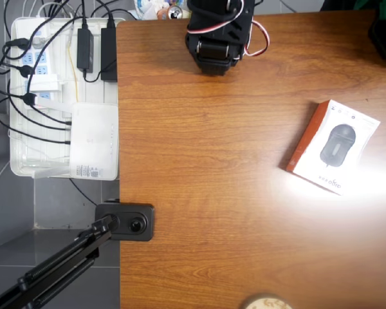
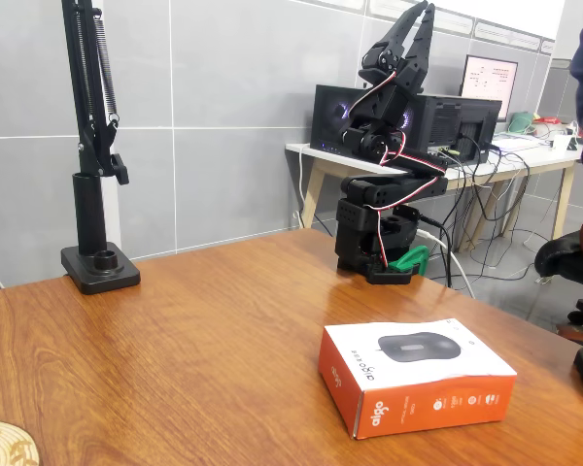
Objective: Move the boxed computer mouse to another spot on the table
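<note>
I use the arm's base [image 1: 217, 38] at the far table edge as my landmark. From the fixed view, the black arm is folded up above its base, with the gripper [image 2: 415, 21] raised high and pointing toward the ceiling, well clear of the table [image 2: 194, 330]. Its two fingers look close together, with only a thin gap toward the tips, and nothing is held between them. I cannot tell for certain whether they are fully clenched.

The boxed computer mouse [image 1: 333, 146] lies flat on the wooden table, well apart from the arm's base. In the overhead view it is below and to the right of the base, turned at an angle to the table edges, with its orange-red side edge facing left. In the fixed view the box [image 2: 415, 375] sits in front of the base, nearer the camera, white top up with the dark mouse picture showing and the orange sides facing me. Nothing touches it.

To the left of the base in the overhead view, a white tray [image 1: 19, 168] beyond the table edge holds power strips, cables and a plain white router-like box [image 1: 94, 140]. A black camera stand [image 2: 95, 155] is clamped at the table's left edge in the fixed view, well apart from the base. A round pale disc [image 2: 8, 443] shows at the near table corner.
</note>
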Tool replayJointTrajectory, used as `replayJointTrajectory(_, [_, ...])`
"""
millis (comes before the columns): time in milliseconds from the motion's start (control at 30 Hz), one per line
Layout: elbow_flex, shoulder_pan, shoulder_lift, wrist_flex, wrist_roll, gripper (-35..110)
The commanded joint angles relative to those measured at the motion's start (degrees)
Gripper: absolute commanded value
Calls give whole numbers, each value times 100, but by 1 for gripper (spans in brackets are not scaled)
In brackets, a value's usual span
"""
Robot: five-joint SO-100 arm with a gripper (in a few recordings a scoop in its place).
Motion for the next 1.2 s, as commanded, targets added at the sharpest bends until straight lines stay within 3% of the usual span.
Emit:
replayJointTrajectory(0, [-18,26,9,-9,35,0])
replayJointTrajectory(467, [-18,26,9,0,0,0])
replayJointTrajectory(567, [-18,-70,9,519,185,0])
replayJointTrajectory(700, [-598,-633,18,2681,791,0])
replayJointTrajectory(767, [-1644,-905,18,4755,721,0])
replayJointTrajectory(867, [-3428,-1688,-88,8464,1380,0])
replayJointTrajectory(1000, [-4869,-2944,-1072,9870,1916,0])
replayJointTrajectory(1167, [-6460,-2566,-2795,11294,448,0])
